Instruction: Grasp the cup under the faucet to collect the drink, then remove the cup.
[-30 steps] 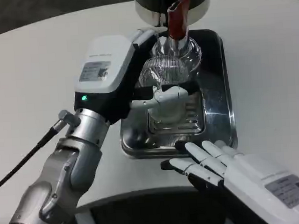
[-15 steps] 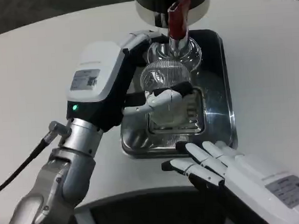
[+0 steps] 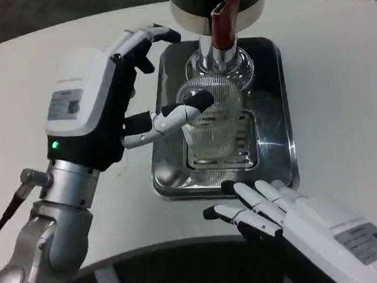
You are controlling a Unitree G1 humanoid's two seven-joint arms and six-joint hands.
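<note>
One ribbed clear cup [image 3: 211, 117] stands on the grate of the steel drip tray [image 3: 276, 145], just below the dispenser's red-handled faucet [image 3: 223, 22]. Beside it the left hand [image 3: 104, 99] is half open and holds nothing, one finger reaching to the cup's rim. Near the tray's front edge, the right hand [image 3: 281, 213] hovers, fingers apart. Judging by this, the left hand is drawing away from the cup.

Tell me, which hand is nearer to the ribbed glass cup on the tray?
Left. The left hand is just beside the cup, one finger reaching its left side, the other fingers half open. The right hand hovers above the table in front of the tray, apart from the cup.
</note>
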